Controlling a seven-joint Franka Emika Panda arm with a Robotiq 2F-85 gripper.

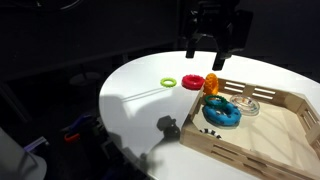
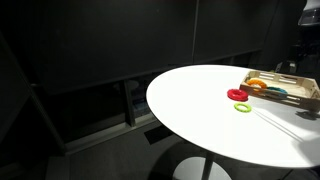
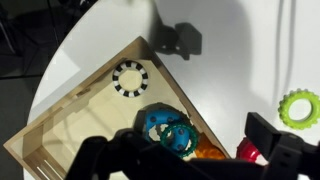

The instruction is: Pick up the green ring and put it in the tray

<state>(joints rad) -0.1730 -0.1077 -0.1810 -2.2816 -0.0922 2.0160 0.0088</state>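
Observation:
The dark green ring [image 3: 178, 136] lies inside the light-wood tray [image 3: 75, 125], resting on top of a blue ring [image 3: 155, 122]. In an exterior view the tray [image 1: 285, 100] sits at the table's right side with the blue ring [image 1: 222, 115] in its near corner. My gripper [image 1: 205, 55] hangs above the tray's corner, open and empty. In the wrist view its dark fingers [image 3: 190, 165] frame the bottom edge, spread wide above the rings. The tray also shows small at the far right in an exterior view [image 2: 290, 95].
A red ring [image 1: 192, 82] and a lighter yellow-green ring [image 1: 168, 82] lie on the white table [image 1: 140, 110] outside the tray. An orange piece [image 1: 212, 86] sits at the tray's corner. A black-and-white ring [image 3: 130, 78] lies in the tray.

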